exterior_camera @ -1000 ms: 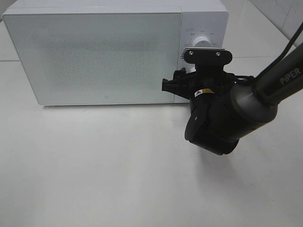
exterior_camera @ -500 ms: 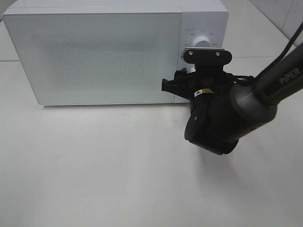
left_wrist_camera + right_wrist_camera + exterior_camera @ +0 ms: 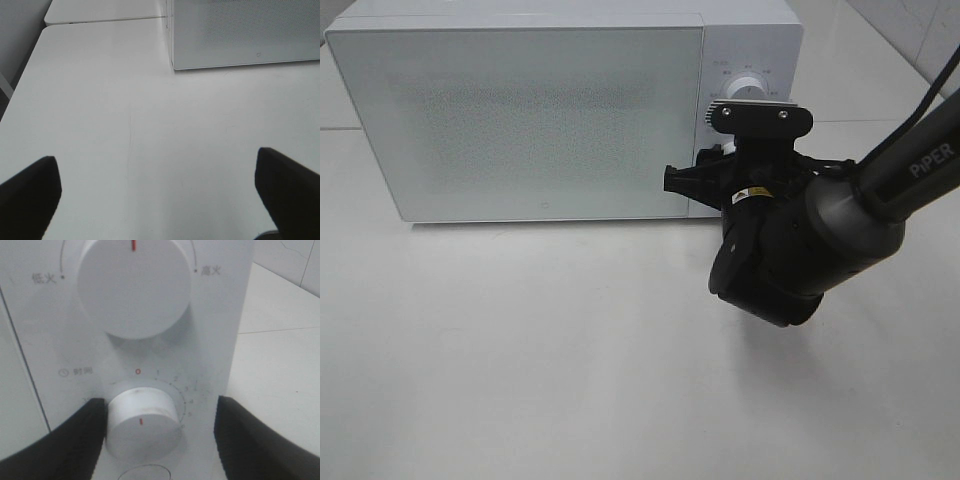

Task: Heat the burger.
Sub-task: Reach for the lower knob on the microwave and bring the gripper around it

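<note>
Burger: could not be placed from any view. Found white microwave (image 3: 752,40) standing on white table (image 3: 520,350), door (image 3: 520,115) shut, speckled panel hiding the inside. Saw right gripper (image 3: 160,437) up against the control panel, jaws parted, straddling lower knob (image 3: 142,422). Judged one finger (image 3: 75,440) to be touching the knob's side and the other (image 3: 255,440) clear of it, so clamped on nothing. Made out a short red mark on that knob's face and a red 0 on its scale. Caught upper knob (image 3: 134,287) only in part, cut off at the frame edge. From the high camera, lost most of the lower knob and one finger behind the right wrist and its camera mount; could not read the panel lettering there. Found left gripper (image 3: 160,197) spread wide above the table top, touching nothing, with only dark, blurred fingertips showing; did not see it from the high camera.
</note>
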